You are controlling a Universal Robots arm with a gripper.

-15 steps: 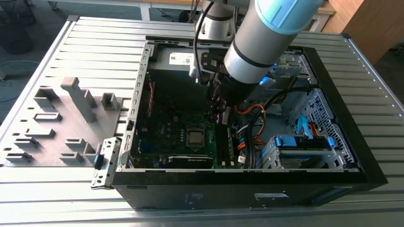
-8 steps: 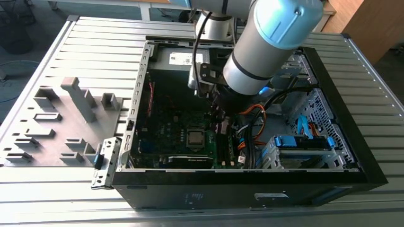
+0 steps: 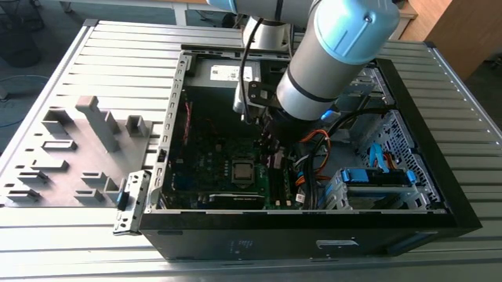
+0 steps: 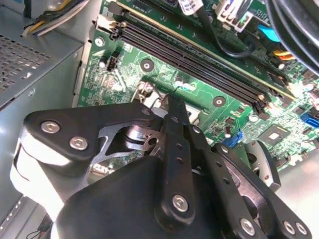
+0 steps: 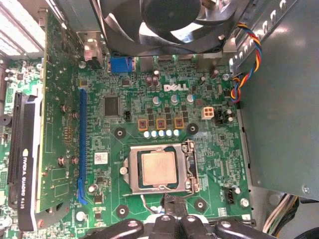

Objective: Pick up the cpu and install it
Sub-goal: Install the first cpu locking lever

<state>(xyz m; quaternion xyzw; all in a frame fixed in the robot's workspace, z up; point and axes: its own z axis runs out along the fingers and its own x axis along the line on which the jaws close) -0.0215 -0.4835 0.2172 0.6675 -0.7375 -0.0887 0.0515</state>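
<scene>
A robotics lab bench: slatted aluminium table [image 3: 117,53], opened computer case [image 3: 424,147], grey fixture tray [image 3: 70,158].

Your gripper [image 4: 172,107] linkage hid most of the CPU socket [image 4: 149,99] in the second wrist view; its fingertips stayed unreadable.

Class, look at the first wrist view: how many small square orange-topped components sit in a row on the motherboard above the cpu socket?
3. The orange-topped components sit side by side between the socket holding the cpu and the fan: one, the middle one, and one. Others may be hidden elsewhere.
</scene>
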